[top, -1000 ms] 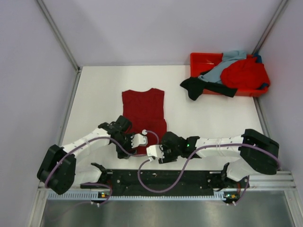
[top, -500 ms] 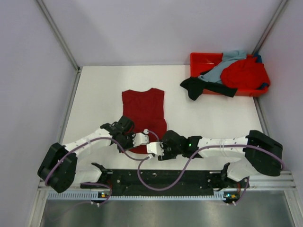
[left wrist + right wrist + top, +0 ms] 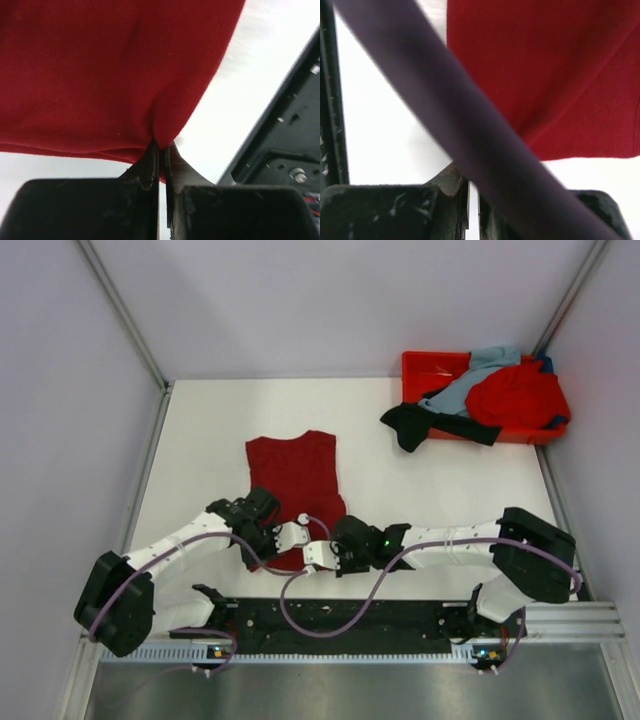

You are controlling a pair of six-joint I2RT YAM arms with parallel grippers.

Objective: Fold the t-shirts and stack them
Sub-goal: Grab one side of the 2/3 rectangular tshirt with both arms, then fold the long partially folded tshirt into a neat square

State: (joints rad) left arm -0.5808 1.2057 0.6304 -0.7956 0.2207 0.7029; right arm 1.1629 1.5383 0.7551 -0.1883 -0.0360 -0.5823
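A dark crimson t-shirt point(image 3: 292, 472) lies folded narrow on the white table. My left gripper point(image 3: 297, 537) is at its near hem. In the left wrist view the left gripper point(image 3: 161, 146) is shut on a pinch of that crimson cloth point(image 3: 100, 75). My right gripper point(image 3: 313, 557) sits just beside it at the same hem. In the right wrist view its jaws stand shut, and a purple cable point(image 3: 455, 115) hides the tips, so any cloth in them cannot be seen. The bright red point(image 3: 515, 395), grey-blue point(image 3: 470, 380) and black point(image 3: 420, 423) t-shirts are heaped at the back right.
The orange-red tray point(image 3: 425, 365) holds the heap at the back right, and the black shirt hangs over its front onto the table. Pale walls close in both sides. The black base rail point(image 3: 340, 618) runs along the near edge, with purple cables looping over it.
Both grippers have closed at the crimson shirt's near hem. The right arm slid left towards the left gripper. The shirt has shifted a little left and skewed.
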